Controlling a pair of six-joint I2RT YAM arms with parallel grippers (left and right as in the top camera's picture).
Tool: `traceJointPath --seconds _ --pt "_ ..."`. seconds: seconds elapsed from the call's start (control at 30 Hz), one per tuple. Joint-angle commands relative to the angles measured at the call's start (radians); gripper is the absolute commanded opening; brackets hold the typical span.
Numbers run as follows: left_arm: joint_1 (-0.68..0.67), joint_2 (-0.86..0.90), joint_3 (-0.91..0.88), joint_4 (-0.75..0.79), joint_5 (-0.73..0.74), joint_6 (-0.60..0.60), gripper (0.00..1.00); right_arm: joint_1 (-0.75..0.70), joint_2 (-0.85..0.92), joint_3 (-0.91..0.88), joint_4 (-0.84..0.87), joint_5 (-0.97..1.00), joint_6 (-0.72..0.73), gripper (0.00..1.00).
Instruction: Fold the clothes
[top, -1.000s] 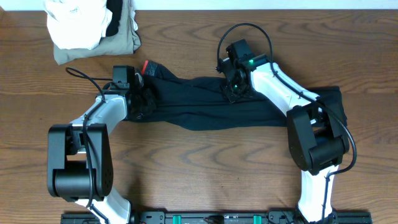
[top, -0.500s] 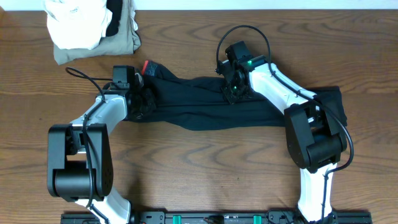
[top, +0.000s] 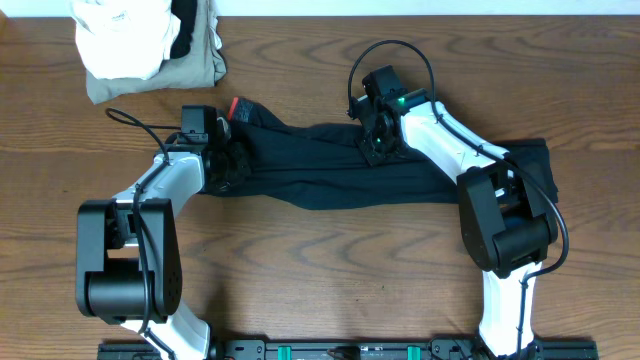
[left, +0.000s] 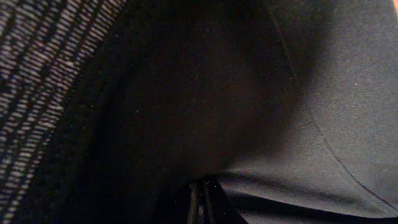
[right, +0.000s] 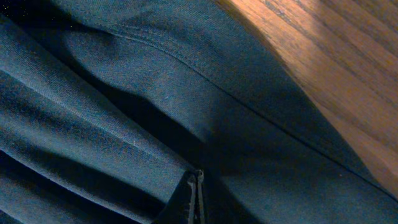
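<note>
White cloth (top: 120, 40), khaki garment (top: 205, 66) near black clothes (top: 320, 175)

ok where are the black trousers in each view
Overhead: trousers lie across the table, from the left hand rightward under the right arm.
Left wrist: they fill the frame, grey waistband at left.
Right wrist: they fill all but the top right, which is table.
Shared landmark: the trousers' edge against the table, beside the right hand in overhead, top right in right wrist; left wrist shows only cloth.
</note>
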Motion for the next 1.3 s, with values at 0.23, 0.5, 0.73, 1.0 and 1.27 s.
traceJointPath --seconds 0.23,0.5,0.73,1.0,1.27 --pt "0.013 0.008 -0.002 -0.013 -0.051 -0.010 0.07 0.008 0.017 0.026 0.002 0.071 0.032 0.01" --pt "0.013 0.008 -0.002 -0.013 -0.051 -0.010 0.07 0.008 0.015 0.067 0.002 0.105 0.069 0.01" --pt "0.013 0.008 -0.002 -0.013 -0.051 -0.010 0.08 0.005 0.015 0.084 0.019 0.135 0.085 0.01" --pt "0.013 0.008 -0.002 -0.013 -0.051 -0.010 0.07 -0.001 0.016 0.081 0.021 0.172 0.084 0.03" --pt "0.013 0.008 -0.002 -0.013 -0.051 -0.009 0.08 -0.034 0.017 0.079 -0.006 0.198 0.084 0.01"
